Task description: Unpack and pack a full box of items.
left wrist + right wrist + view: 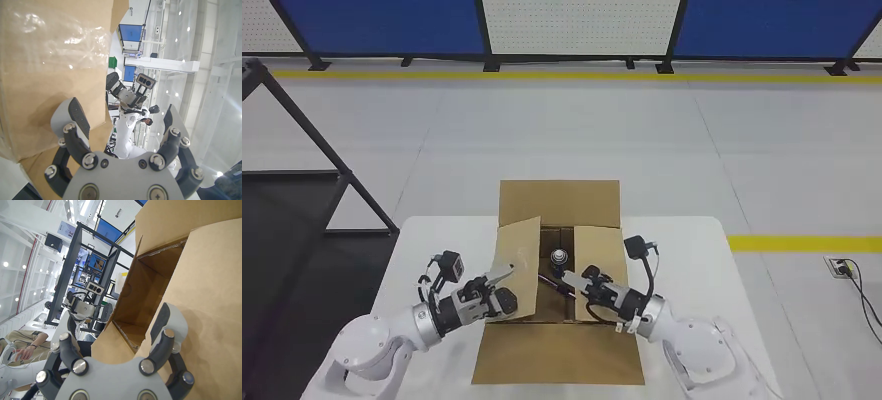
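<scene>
The near flap of the cardboard box (557,352) lies folded out flat toward the robot on the white counter (432,240). Just past it, the left pincer (122,109) sits at the box's left side with its 2 fingers (78,117) spread wide and holding nothing. One dark pad stands in front of the face of the raised left flap (517,265), which carries a strip of shiny clear tape (56,37); I cannot tell whether the pad touches the cardboard. Across the opening, the right pincer (117,309) is also spread open and holding nothing, with one finger close against the face of the right flap (599,270), which leans in over the opening. Between the 2 side flaps the box stands open at the middle of the counter. In the gap a dark slim item (554,285) lies nearer the robot, and a small round grey item (560,258) sits just beyond it; neither can be made out further. The far flap (560,202) is folded out flat, away from the robot. A black metal frame (302,130) stands on the pale floor to the left. Farther off, a yellow line (542,74) runs across the floor before a row of blue panels (382,25).
</scene>
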You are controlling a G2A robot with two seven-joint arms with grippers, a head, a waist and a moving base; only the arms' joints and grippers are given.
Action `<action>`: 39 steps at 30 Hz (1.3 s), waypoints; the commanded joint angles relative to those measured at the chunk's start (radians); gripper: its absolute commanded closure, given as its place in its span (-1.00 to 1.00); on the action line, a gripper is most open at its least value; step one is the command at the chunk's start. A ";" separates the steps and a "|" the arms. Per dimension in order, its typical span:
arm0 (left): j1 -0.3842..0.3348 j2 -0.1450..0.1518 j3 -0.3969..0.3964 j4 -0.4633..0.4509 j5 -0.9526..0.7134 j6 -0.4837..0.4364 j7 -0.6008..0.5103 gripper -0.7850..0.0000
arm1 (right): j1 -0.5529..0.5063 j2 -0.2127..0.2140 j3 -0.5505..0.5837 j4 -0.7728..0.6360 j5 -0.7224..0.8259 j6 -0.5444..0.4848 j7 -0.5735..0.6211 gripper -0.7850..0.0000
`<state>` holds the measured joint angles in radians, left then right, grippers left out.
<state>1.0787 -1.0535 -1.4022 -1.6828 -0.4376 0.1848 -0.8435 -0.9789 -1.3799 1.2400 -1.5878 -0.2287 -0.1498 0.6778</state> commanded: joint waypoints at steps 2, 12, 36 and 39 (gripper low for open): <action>-0.006 -0.001 0.020 -0.003 0.013 0.010 0.011 -1.00 | 0.010 0.002 -0.001 0.016 0.009 0.017 0.015 -1.00; -0.032 -0.006 0.067 0.008 0.047 0.052 0.060 -1.00 | 0.022 0.008 -0.018 0.042 0.018 0.031 0.052 -1.00; -0.037 -0.009 0.110 0.018 0.098 0.106 0.128 -1.00 | 0.015 0.024 -0.036 0.035 0.038 0.018 0.060 -1.00; -0.034 -0.008 0.105 0.015 0.093 0.106 0.128 -1.00 | 0.019 0.025 -0.039 0.039 0.043 0.055 0.067 -1.00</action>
<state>1.0441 -1.0621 -1.2957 -1.6670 -0.3436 0.2905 -0.7159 -0.9618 -1.3554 1.2021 -1.5503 -0.1870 -0.1066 0.7421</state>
